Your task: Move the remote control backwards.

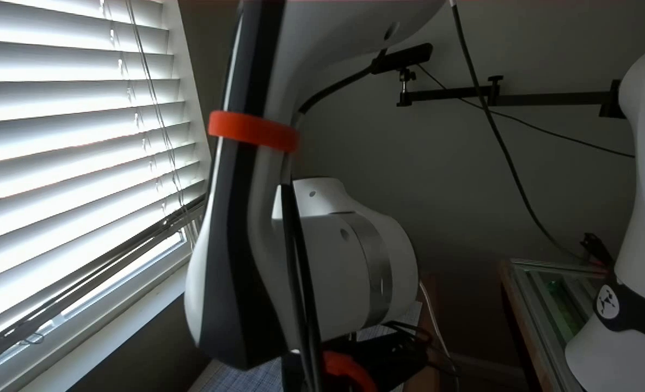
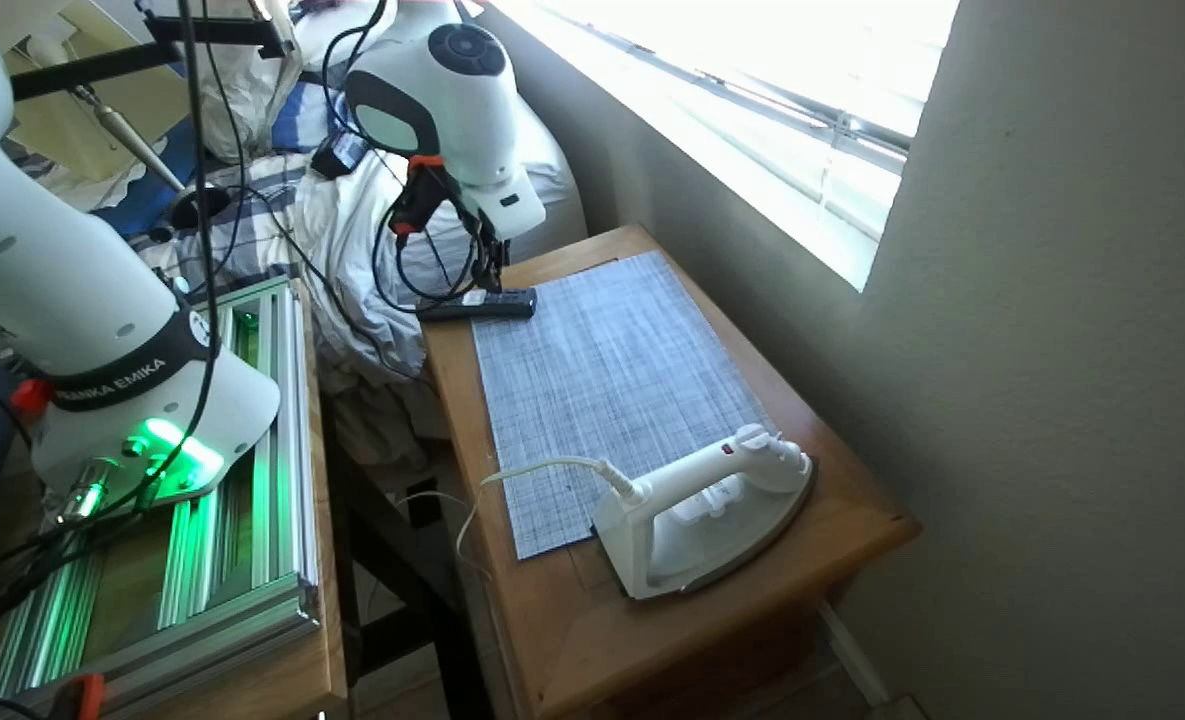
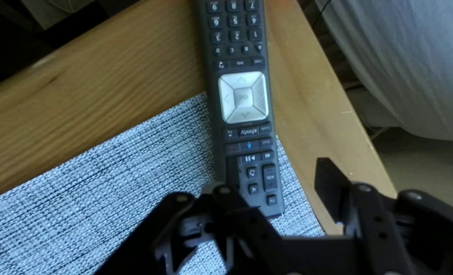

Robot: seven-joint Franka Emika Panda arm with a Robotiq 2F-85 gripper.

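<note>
The remote control is long and dark grey with a silver pad. In the wrist view the remote (image 3: 243, 97) lies button side up, partly on bare wood and partly on the woven mat (image 3: 142, 172). In an exterior view the remote (image 2: 502, 304) lies across the table's far end. My gripper (image 3: 279, 181) is open over the remote's lower end. One dark finger overlaps that end's left side in the picture; the other finger is to its right. The gripper (image 2: 492, 275) also shows just above the remote in an exterior view. In the remaining exterior view the arm hides the remote.
A white iron (image 2: 707, 510) with a white cord stands at the near end of the wooden table (image 2: 592, 640). A wall and window run along one side. A bed (image 2: 352, 240) lies beyond the table's far end. Black cables (image 2: 422, 290) hang by the gripper.
</note>
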